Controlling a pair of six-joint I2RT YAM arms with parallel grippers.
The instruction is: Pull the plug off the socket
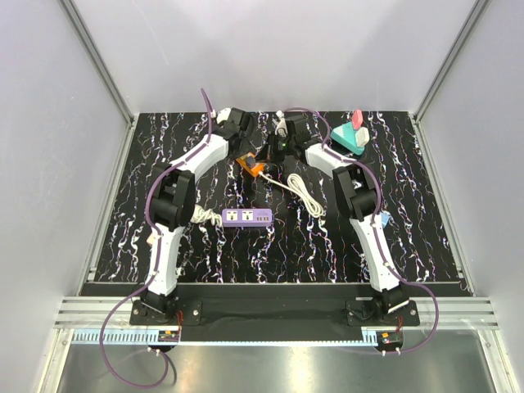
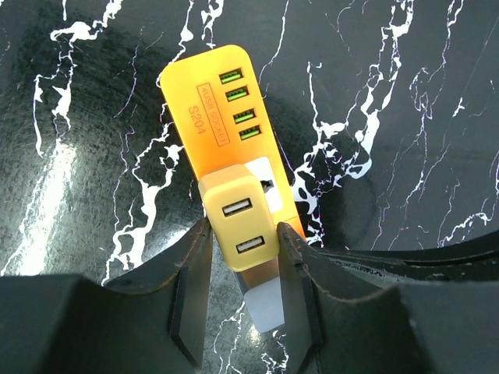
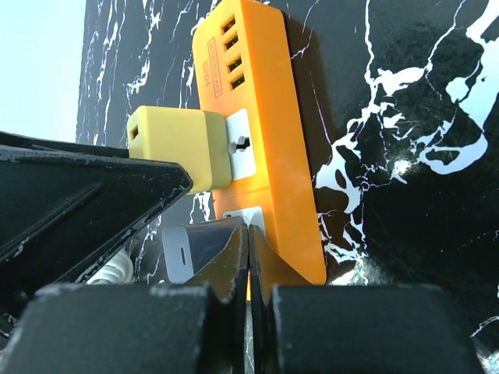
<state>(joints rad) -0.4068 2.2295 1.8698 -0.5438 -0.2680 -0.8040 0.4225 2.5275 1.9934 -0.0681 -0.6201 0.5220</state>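
The left gripper [image 2: 243, 261] is clamping the yellow USB plug [image 2: 234, 214], its fingers [image 2: 193, 273] pressing on both sides at a narrow spread. The plug is sitting in the white outlet of the orange socket strip [image 2: 207, 101], which is lying flat at the far middle of the marbled table [image 1: 426, 229]. The right gripper [image 3: 248, 253], fingers together, is bearing on the strip beside a grey plug [image 3: 181, 253]. A coiled white cable [image 1: 304, 195] and a purple power strip [image 1: 247, 216] are lying nearby.
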